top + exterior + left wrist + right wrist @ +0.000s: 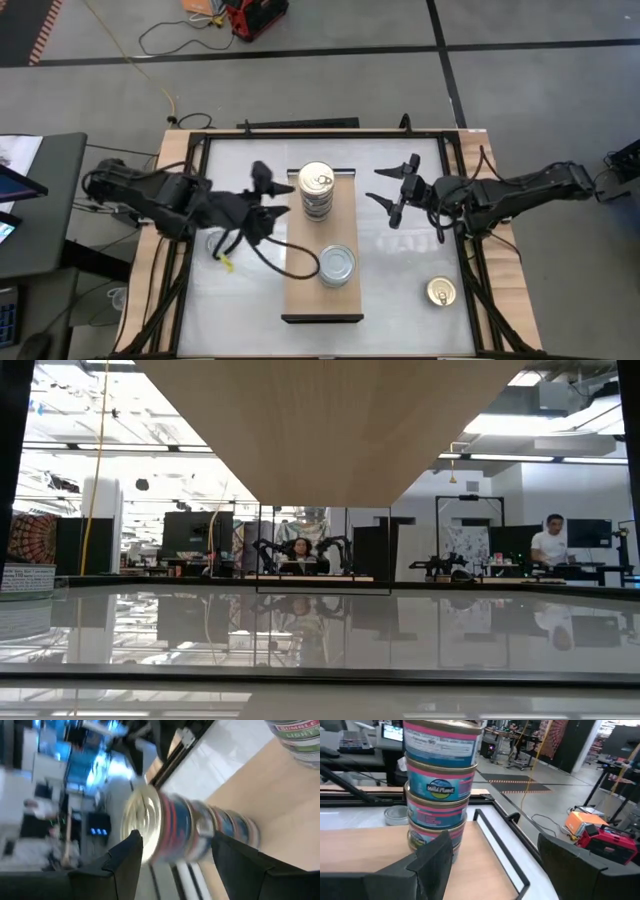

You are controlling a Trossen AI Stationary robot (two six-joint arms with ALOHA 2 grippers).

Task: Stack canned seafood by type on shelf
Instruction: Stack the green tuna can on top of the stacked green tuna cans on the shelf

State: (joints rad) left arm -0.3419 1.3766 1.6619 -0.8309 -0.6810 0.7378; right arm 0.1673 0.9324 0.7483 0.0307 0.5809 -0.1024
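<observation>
The gold-lidded stack point(317, 190) stands at the far end of the shelf point(300, 285), several round flat tins one on another, pink-and-blue paper bands around them, the top lid bright with a pull tab; nearer along the same pale wood board sits the silver-lidded stack point(337, 266), its lid plain and grey. My left gripper point(275, 198) hovers just beside the gold stack on its left, fingers point(125, 865) spread with nothing between them — from my wrist the stack shows in the gap ahead, apart from both dark pads. My right gripper point(392, 187) waits over the white tabletop point(400, 280) to the right of the shelf, well apart from the stack, spread wide and empty. One loose gold-lidded tin point(441, 292) lies on the table near the right front corner; a loose silver tin point(214, 242) sits left of the shelf under my left arm — partly hidden. The board's short ends carry dark metal trim.
</observation>
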